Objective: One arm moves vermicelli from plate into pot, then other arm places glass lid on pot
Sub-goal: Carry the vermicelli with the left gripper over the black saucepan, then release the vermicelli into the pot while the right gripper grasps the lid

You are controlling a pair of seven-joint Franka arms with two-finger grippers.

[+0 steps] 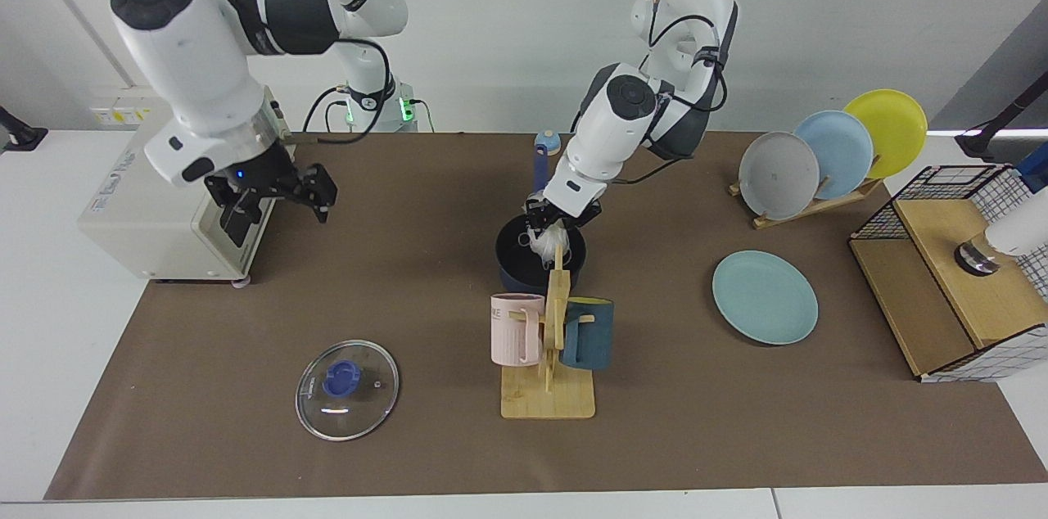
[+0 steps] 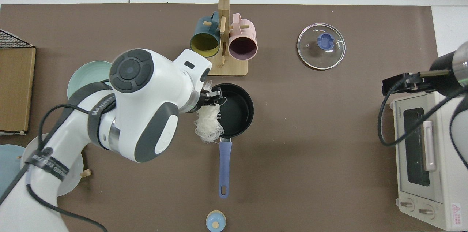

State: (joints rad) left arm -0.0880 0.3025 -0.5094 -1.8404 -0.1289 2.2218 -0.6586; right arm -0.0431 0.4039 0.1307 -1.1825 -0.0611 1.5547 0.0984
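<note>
Vermicelli (image 2: 209, 126) hung pinched in the left claw (image 1: 550, 226) over the pot's (image 2: 239, 105) rim, teal plate (image 1: 765, 296) bare on the table (image 1: 409, 257), glass lid (image 1: 347, 390) flat nearby, right claw (image 1: 270, 193) spread open, holding nothing, beside the toaster oven (image 1: 155, 208).

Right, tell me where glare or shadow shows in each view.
Top view: small white glints on the round clear glass lid; a soft shadow lies beside the dark navy saucepan. Facing view: the lid reflects faintly; the white toaster oven shades the mat beneath.
</note>
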